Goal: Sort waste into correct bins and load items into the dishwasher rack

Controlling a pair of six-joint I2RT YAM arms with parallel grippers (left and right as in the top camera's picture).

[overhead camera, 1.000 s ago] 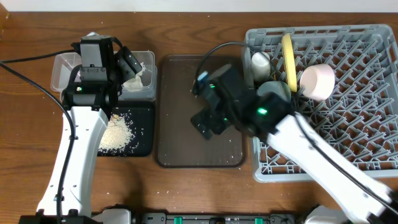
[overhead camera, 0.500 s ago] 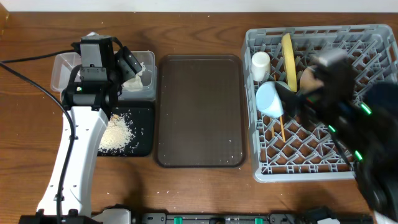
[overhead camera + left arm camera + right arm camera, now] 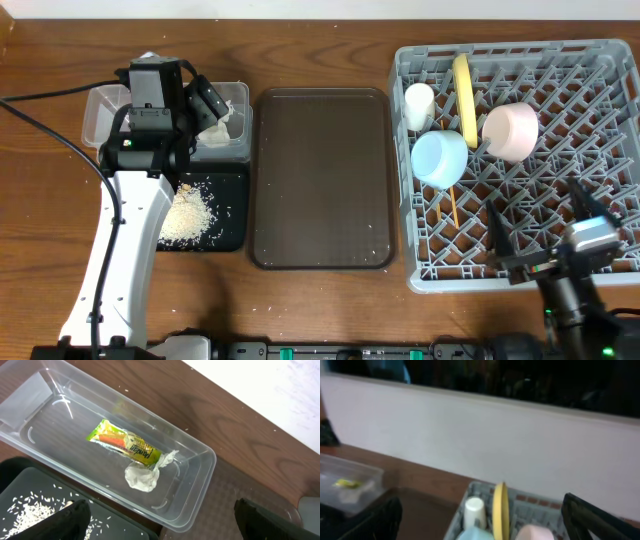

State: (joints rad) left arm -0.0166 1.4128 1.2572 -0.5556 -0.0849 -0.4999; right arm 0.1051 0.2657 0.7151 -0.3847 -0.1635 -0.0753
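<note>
1. The sorting looks done. The snack wrapper and the crumpled tissue lie touching each other in the clear tub towards the table's back-left corner. The rice crumbs sit in a heap in the black tray just in front of it.
2. The loading looks done too. The rack at the table's right end holds the yellow plate on edge between the pegs. The white cup is beside it, and the blue bowl and pink bowl are on either side. The chopsticks lie on the lattice under the blue bowl.
3. The brown serving tray in the middle carries nothing but a few specks. A few more lie on the table near its front edge, which I judge is all that is left.
4. The left gripper hangs over the tub's near wall, pointing down, its jaws spread wide and empty.
5. The right gripper is over the rack's front-right corner, tilted up towards the back wall, its jaws wide apart and holding nothing.
</note>
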